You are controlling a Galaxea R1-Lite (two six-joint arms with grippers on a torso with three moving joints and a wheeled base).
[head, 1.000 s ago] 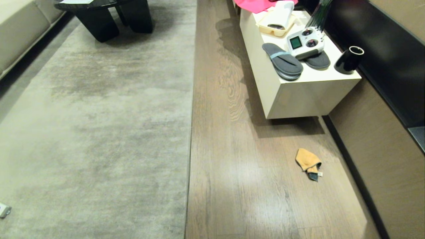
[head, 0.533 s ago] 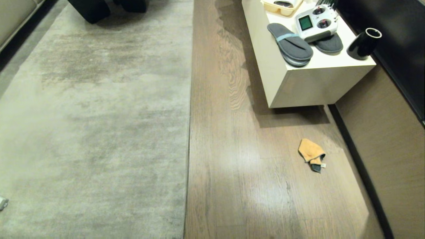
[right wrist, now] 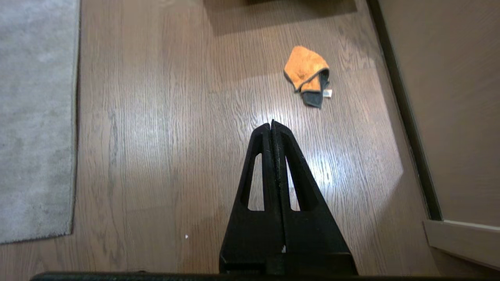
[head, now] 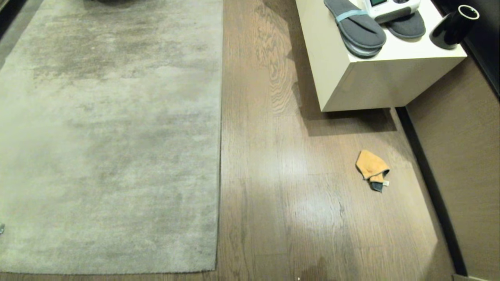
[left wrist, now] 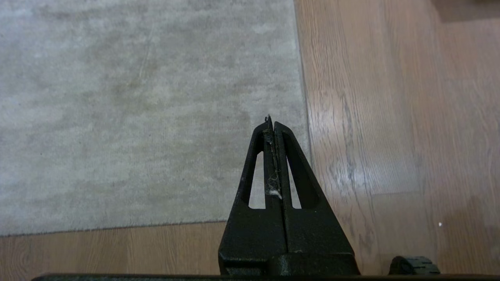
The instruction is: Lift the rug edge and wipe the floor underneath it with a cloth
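moved: head camera has tipped down since the earlier frame; whole scene slides up-frame, dark table and sofa gone off the top, rug's near edge now in view. Things themselves unmoved.
left gripper (left wrist: 272, 121): fingers pressed together, holding nothing, bit of lint stuck between them. Hangs above the rug's near right corner, off the surface. Not in head view.
right gripper (right wrist: 272, 124): fingers pressed together, empty. Hangs over bare floor, cloth ahead of the tips and apart from them. Not in head view.
cloth (head: 372, 168): orange, crumpled, dark part and small tag at its near end. Lies on the floor near the baseboard, just in front of the cabinet's shadow, well apart from the rug.
rug edge (head: 220, 156): flat on the floor, runs straight up the middle of head view; near edge also flat.
floor (head: 297, 203): wood planks, glare patch between rug and cloth.
cabinet (head: 375, 84): cream, far right, against the wall.
on cabinet: slippers (head: 357, 29), black cup (head: 453, 27), white controller (head: 390, 8) partly cut off.
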